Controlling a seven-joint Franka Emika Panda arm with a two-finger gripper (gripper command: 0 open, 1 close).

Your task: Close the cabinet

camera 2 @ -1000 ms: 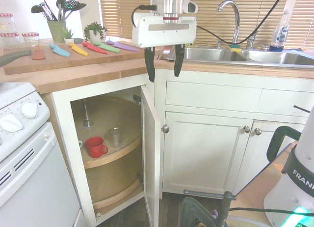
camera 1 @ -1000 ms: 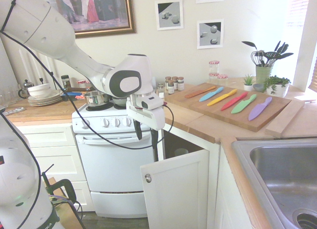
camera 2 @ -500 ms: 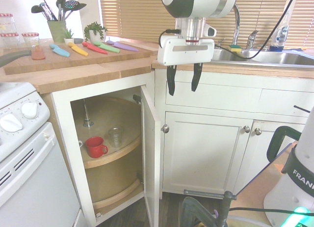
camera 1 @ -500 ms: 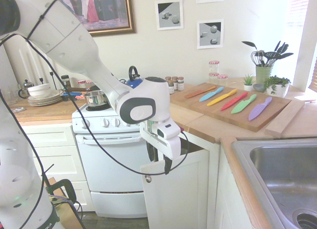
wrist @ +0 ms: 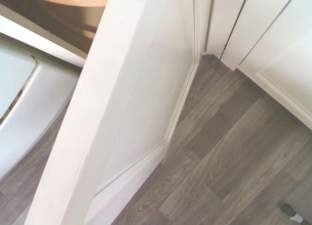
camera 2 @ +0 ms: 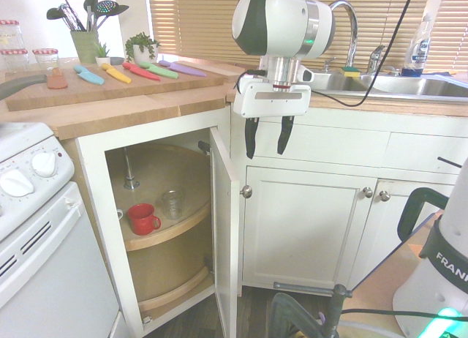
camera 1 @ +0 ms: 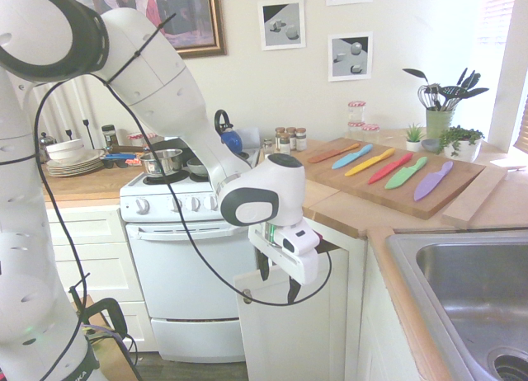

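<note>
First exterior: gripper point(camera 1: 275, 284) at frame centre, fingers spread and empty, hanging just over the top edge of the cabinet point(camera 1: 289, 331) door, knob point(camera 1: 247, 296) just left of it; stove point(camera 1: 186, 265) close on the left. Second exterior: door edge-on at centre, interior exposed with red mug point(camera 2: 142, 219) and glass point(camera 2: 172, 204) on the round shelf, gripper point(camera 2: 265, 137) above-right of the door, "FRA…" lettering lower right. Wrist: door top edge point(wrist: 92, 118) runs diagonally over grey wood floor point(wrist: 229, 161).

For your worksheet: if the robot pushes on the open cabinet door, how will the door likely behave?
The door is a flat rigid panel, so it probably won't flex. It stands ajar from one side of the cabinet, so it should swing rather than slide. The open gripper hangs by its top edge, far from that side, so a light push may do.
</note>
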